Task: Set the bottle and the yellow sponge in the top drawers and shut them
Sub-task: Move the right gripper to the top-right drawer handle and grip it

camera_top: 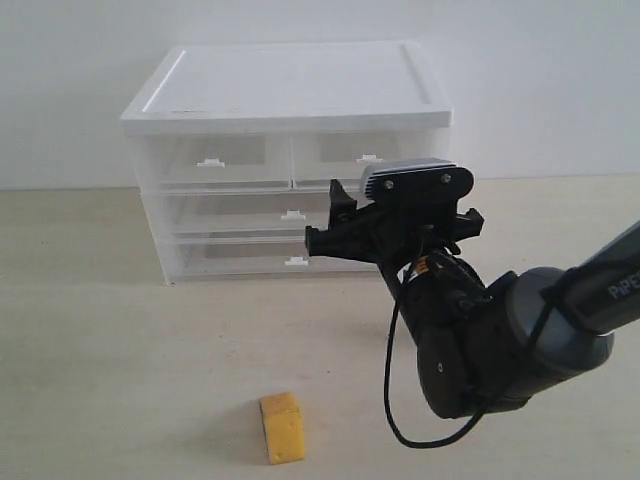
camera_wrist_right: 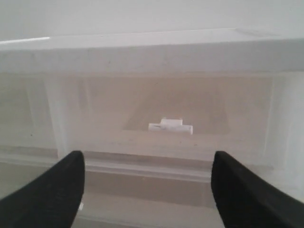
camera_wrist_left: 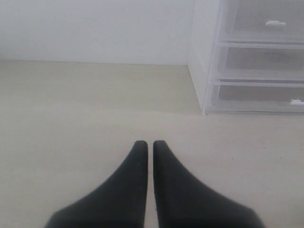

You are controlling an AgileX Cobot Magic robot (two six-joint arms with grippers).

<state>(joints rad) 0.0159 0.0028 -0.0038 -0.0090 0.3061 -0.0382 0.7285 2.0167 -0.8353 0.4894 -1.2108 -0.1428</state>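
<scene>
The yellow sponge (camera_top: 282, 427) lies on the table near the front, apart from both grippers. The bottle is not in any view. Both top drawers sit pushed in; the left one (camera_top: 212, 160) and the right one (camera_top: 368, 157) each show a white handle tab. My right gripper (camera_top: 326, 215) hovers open just in front of the cabinet. In the right wrist view the right gripper (camera_wrist_right: 148, 159) is spread wide, facing the top drawer's handle tab (camera_wrist_right: 170, 127) with nothing between its fingers. My left gripper (camera_wrist_left: 149, 143) is shut and empty, well above bare table beside the cabinet.
The white cabinet (camera_top: 290, 85) stands at the back against the wall, with two full-width drawers (camera_top: 293, 214) under the top pair. The cabinet's side (camera_wrist_left: 202, 61) shows in the left wrist view. The right arm's body (camera_top: 500, 345) takes up the right of the table.
</scene>
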